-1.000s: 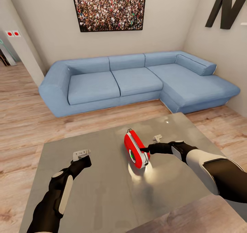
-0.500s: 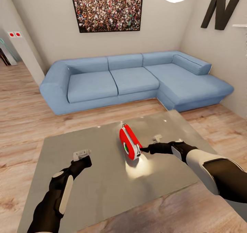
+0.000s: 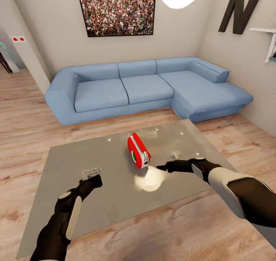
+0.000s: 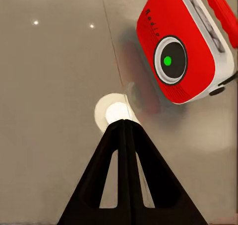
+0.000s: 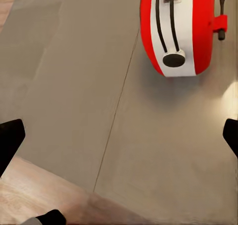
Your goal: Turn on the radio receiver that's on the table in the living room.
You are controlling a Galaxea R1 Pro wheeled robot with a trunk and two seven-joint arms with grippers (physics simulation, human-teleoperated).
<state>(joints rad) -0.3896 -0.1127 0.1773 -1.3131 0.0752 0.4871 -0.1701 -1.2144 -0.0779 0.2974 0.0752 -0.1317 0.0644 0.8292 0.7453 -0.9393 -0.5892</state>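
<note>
The red radio receiver stands upright on the glossy grey table, its round dial lit green. My right gripper hovers open a short way to its right, apart from it. In the right wrist view the radio receiver shows its white edge band, ahead of the widely spread fingertips. My left gripper is shut over the table to the radio's left. In the left wrist view its fingers meet in a point aimed below the radio receiver.
A blue L-shaped sofa runs along the far wall under a framed crowd photo. A black letter N hangs on the right wall. Light wood floor surrounds the table. A lamp reflection glares on the tabletop.
The whole view has pulled back from the table. The radio now lies farther from my right gripper, whose finger was touching it a second ago. Both arms keep their pose.
</note>
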